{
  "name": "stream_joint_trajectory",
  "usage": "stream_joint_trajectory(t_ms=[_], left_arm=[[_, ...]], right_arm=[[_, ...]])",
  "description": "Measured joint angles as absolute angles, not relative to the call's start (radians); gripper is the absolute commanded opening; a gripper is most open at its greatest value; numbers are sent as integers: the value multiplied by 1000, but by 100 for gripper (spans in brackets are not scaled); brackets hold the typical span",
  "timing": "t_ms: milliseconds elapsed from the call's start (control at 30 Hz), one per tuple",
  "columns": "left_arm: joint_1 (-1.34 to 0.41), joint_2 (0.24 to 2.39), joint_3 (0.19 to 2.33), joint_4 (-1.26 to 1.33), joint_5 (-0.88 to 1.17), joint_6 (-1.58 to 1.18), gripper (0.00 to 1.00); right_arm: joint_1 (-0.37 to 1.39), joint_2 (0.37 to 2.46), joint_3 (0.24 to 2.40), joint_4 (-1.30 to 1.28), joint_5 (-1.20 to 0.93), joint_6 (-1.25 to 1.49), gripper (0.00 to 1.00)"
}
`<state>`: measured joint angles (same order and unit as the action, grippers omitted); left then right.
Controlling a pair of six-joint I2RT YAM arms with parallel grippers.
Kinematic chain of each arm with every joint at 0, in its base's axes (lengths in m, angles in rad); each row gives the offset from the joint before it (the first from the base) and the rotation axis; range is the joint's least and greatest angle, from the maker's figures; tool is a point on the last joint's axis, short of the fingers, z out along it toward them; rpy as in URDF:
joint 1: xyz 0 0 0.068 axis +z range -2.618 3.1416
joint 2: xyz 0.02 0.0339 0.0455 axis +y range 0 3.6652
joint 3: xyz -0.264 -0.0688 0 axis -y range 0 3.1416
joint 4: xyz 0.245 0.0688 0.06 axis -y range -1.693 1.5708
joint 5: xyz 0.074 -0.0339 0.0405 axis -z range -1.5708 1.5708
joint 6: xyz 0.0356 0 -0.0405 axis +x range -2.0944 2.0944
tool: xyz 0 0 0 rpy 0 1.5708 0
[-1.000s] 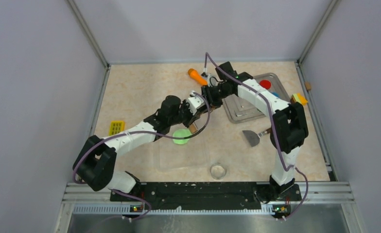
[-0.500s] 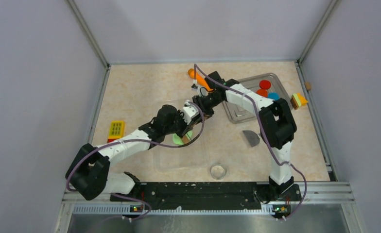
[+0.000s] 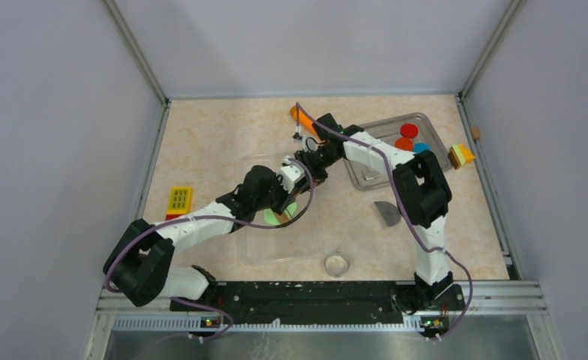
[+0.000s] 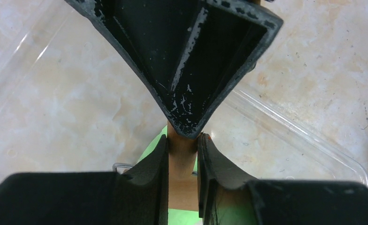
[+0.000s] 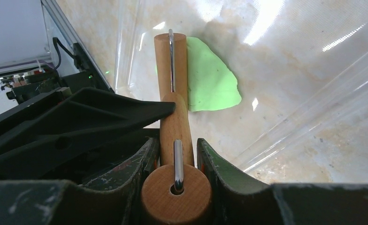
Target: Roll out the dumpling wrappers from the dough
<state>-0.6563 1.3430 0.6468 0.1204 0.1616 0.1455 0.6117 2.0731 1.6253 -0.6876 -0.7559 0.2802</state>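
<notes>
- Both arms have closed in over the clear sheet (image 3: 276, 244) since a second ago. The right one has come across from the side of the metal tray (image 3: 373, 176), which sits just off the sheet's far corner. From above, the dough (image 5: 210, 79) is now half hidden.
- The left claw (image 4: 182, 150) is clamped on the wooden handle of the rolling pin (image 5: 164, 70).
- The right claw (image 5: 176, 146) is clamped on the second roller at the other end of that same handle, so the two claws are crowded together.
- The roller sits across the dough, a flat light green piece lying near the middle of the sheet.
- No cut wrapper shows on the sheet yet.
- Risk: two claws on one short tool may pull against each other, twisting the pin or knocking fingers together.
- Risk: the sheet looks loose and may slide under the push, taking the dough with it.
- Risk: uneven pressure may tear the thin edge, or the dough may stick to the roller.
</notes>
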Motion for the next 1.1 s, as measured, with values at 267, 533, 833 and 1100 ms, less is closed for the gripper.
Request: stream_joint_trajectory(t_ms=[267,533,833,1100], left_arm=[[-656,1328,683,-2,105,48,0],[-654,1207,624,-99,61,15,0],[-655,1086,622,-204,73,-42,59],[-649,749,640,-260,17,-44,75]], right_arm=[[639,2095,1638,-654,-758,295,0],[699,2122,1652,-620,-787,310,0],[715,2122,1672,-649,-781,297,0],[643,2048,1677,-723,-793,174,0]])
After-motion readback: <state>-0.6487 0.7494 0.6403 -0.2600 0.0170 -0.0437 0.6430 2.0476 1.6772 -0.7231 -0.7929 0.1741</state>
